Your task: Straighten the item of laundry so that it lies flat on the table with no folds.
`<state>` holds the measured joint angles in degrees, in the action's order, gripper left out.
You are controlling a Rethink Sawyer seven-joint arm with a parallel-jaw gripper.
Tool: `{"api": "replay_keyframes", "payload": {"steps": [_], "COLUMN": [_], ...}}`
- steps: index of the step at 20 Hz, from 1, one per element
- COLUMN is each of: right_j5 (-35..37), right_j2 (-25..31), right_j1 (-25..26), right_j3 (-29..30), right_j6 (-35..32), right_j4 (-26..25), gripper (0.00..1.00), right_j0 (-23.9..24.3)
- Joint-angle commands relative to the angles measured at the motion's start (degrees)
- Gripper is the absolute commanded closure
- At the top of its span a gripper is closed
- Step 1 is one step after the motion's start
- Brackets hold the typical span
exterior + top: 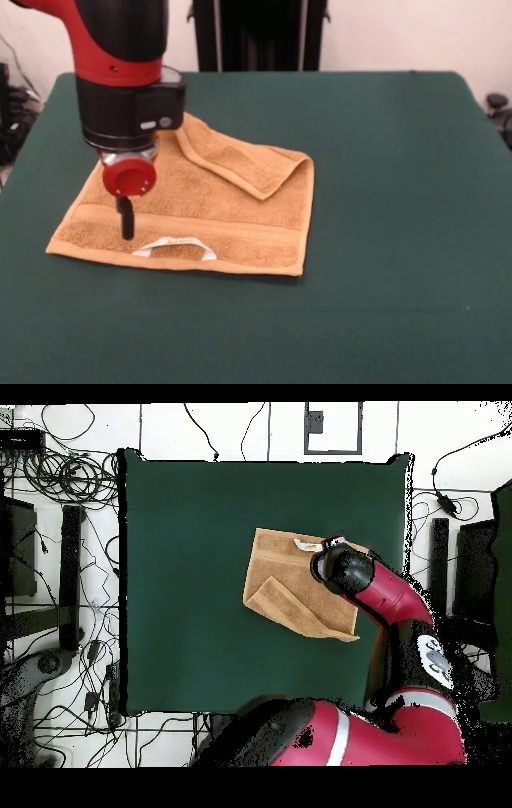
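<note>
Currently, reading the front view from left to right, the first item is the gripper [126, 228]. It hangs from the red and black arm [120, 64] over the left part of the towel [192, 216], with its dark tip at or just above the woven band [200, 230]. Whether the tip presses the cloth cannot be confirmed. Only a single dark finger is visible, so I cannot tell if the gripper is spread or closed, but no cloth is pinched.

Next comes the white care label [174, 247], looped at the near hem just right of the tip.

Further right, the far corner is doubled back over the towel body as a folded flap [244, 164]. This is the one fold still to remove. The towel lies left of centre on the green table [400, 200], with open felt on all sides.

Risks from this position:

- The tip stands well apart from the flap. A drag started here would probably slide the whole towel and leave the fold in place.
- The terry pile may catch on the felt, so a sideways pull could bunch the cloth into new creases.
- The label loop lies near the tip and could snag.
- In the overhead view the arm covers part of the towel [290, 584], which may conceal further wrinkles.
</note>
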<state>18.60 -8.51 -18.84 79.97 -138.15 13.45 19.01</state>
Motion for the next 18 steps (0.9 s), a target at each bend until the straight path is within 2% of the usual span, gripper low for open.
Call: {"api": "replay_keyframes", "payload": {"steps": [1,7,12,18], "right_j5": [9.04,8.13,6.95,12.80], "right_j2": [-2.51,-4.13,-4.85,-9.16], "right_j1": [4.78,4.57,3.30,3.20], "right_j3": [4.93,6.32,8.29,7.46], "right_j6": [-19.74,-18.69,-20.79,-24.85], "right_j4": [7.84,9.84,13.04,16.64], "gripper": [0.00,0.00,0.00,0.00], "right_j0": [-4.41,-5.28,-6.79,-10.55]}}
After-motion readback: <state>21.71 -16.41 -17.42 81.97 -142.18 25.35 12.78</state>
